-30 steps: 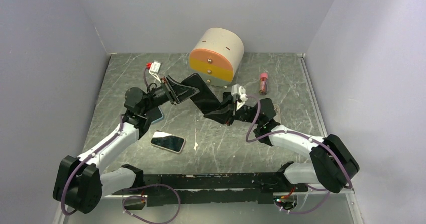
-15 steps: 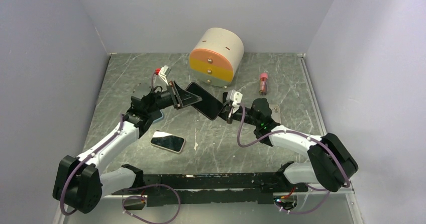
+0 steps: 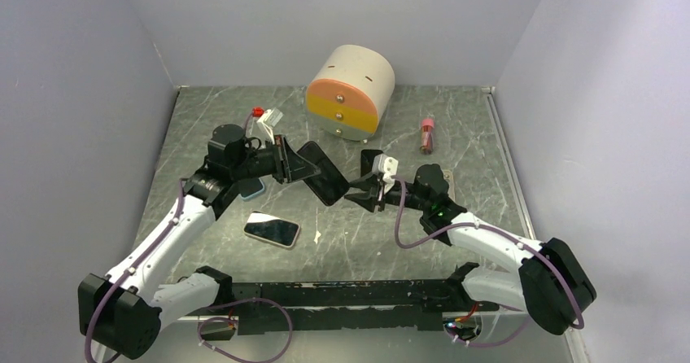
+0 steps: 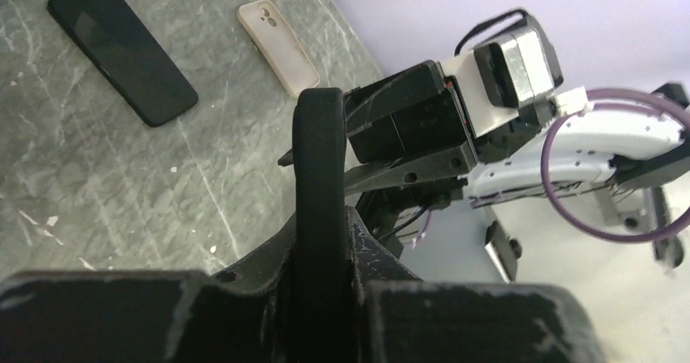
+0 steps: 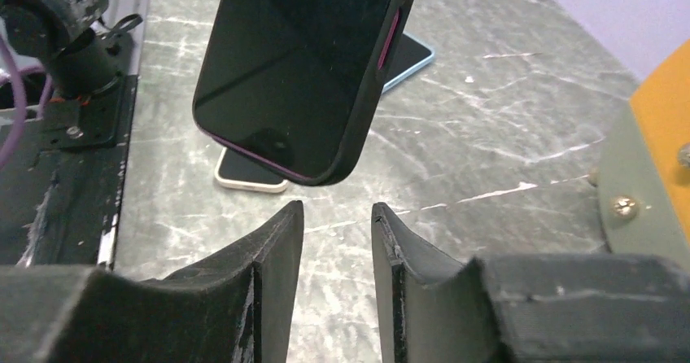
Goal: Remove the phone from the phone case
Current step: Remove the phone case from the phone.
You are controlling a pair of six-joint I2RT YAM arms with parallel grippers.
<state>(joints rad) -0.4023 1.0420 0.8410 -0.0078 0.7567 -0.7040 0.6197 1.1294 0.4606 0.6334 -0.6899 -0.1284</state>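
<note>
The phone (image 5: 285,54), dark-screened with a purple edge, sits inside its black phone case (image 5: 370,78). It hangs tilted above the table (image 3: 342,241). My left gripper (image 3: 297,168) is shut on one end of the cased phone (image 3: 319,173). In the left wrist view the case (image 4: 319,151) stands edge-on between the jaws of the left gripper (image 4: 319,216). My right gripper (image 3: 360,196) is open and empty, just right of the phone's free end. In the right wrist view its fingers (image 5: 285,241) stand below the phone without touching it.
A phone in a pale case (image 3: 272,229) lies front left, and a blue-edged one (image 3: 254,188) under the left arm. A round drawer unit (image 3: 350,93) stands at the back, with a red-capped tube (image 3: 426,135) to its right. A black phone (image 4: 122,54) and a beige case (image 4: 277,45) lie flat.
My right gripper has let go of the cased phone's end, opened and backed off. The left gripper has kept its hold and lowered the phone a little.
</note>
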